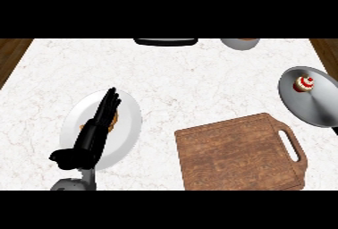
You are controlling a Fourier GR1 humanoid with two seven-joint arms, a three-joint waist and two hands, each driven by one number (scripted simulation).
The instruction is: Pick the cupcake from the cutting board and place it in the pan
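The cupcake [305,83], white-frosted with a red top, sits inside the grey pan [315,105] at the right edge of the counter. The brown wooden cutting board [238,154], with a handle slot on its right side, lies bare at the lower right. My left hand [92,134] stands at the lower left with straight fingers pointing up, in front of a white plate [125,129]. Nothing is held in it. My right hand does not show.
A brownish food item [113,120] lies on the white plate, mostly hidden by my left hand. A dark object [166,41] and a grey bowl [240,43] sit at the counter's far edge. Wooden floor shows beyond both far corners.
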